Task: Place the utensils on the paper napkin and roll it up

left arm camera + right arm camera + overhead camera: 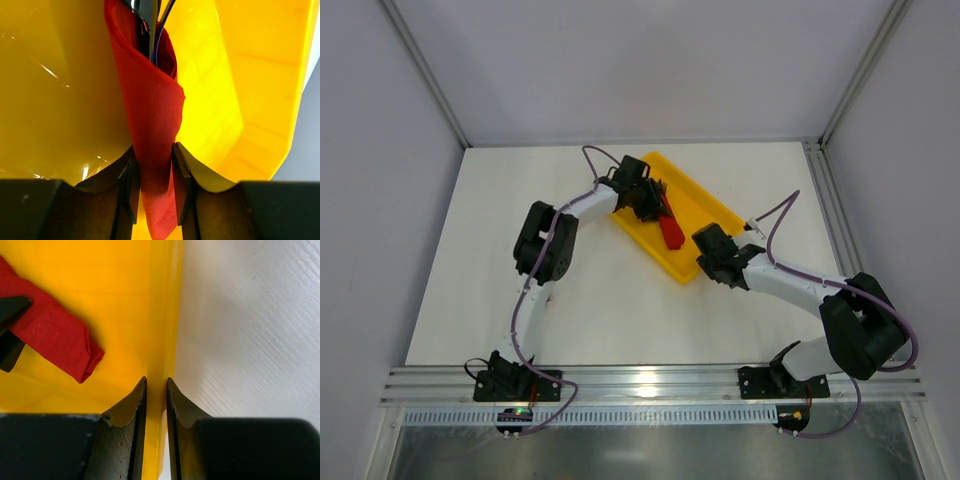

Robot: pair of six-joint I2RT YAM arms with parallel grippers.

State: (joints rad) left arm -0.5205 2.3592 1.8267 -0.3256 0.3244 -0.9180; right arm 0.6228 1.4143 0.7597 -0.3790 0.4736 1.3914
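Note:
The paper napkin point(670, 232) is rolled into a red tube point(150, 115) and lies in the yellow tray point(705, 205). The utensils stick out of its far end, shiny silver metal. My left gripper point(154, 148) reaches into the tray from the left point(655, 205), and its pads touch both sides of the roll. My right gripper point(156, 381) is shut on the tray's near rim point(160, 315), at the tray's near right corner point(705, 262). The roll's end point(55, 340) lies to its left.
The white table point(250, 340) runs on to the right of the tray's rim. Metal frame posts point(820, 190) and grey walls bound the table at the back and sides. The arm bases sit on the rail point(650, 385) at the near edge.

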